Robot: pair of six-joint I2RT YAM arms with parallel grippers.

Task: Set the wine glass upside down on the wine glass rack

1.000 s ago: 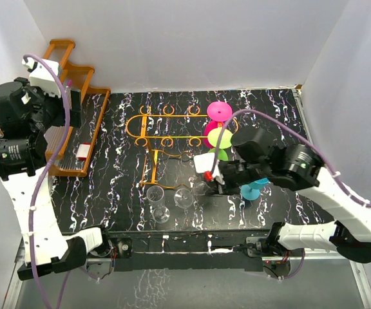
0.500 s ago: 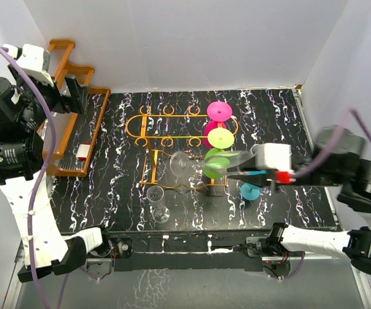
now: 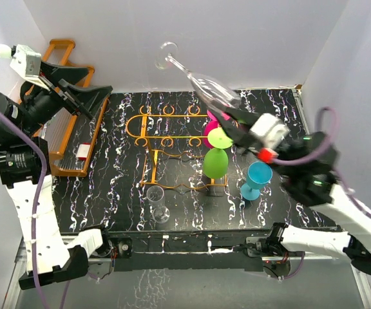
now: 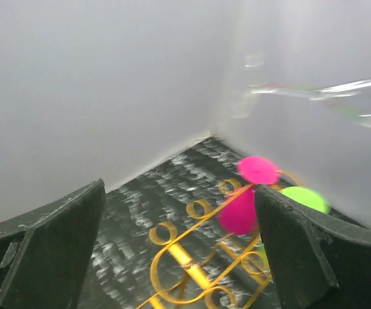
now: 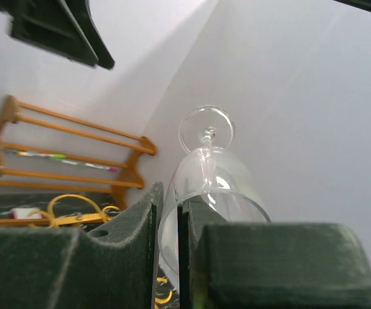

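Note:
My right gripper (image 3: 232, 116) is shut on the rim of a clear wine glass (image 3: 208, 87) and holds it high above the table, tilted, with the foot up and toward the far left. In the right wrist view one finger (image 5: 131, 225) is outside the bowl (image 5: 211, 177) and the other is inside. The orange-gold wire rack (image 3: 148, 125) stands below; it also shows in the left wrist view (image 4: 189, 257). Pink (image 3: 219, 111), yellow (image 3: 219, 137) and green (image 3: 215, 162) glasses hang upside down at its right end. My left gripper (image 3: 82, 96) is open and empty, raised at the far left.
A stepped brown wooden shelf (image 3: 66, 138) stands at the far left under my left gripper. A blue glass (image 3: 256, 179) stands upright right of the rack. A clear stemmed glass stands near the table's front edge. White walls close the back and sides.
My right gripper has lifted the clear wine glass higher above the rack and tipped its foot upward. My left gripper has swung to point right.

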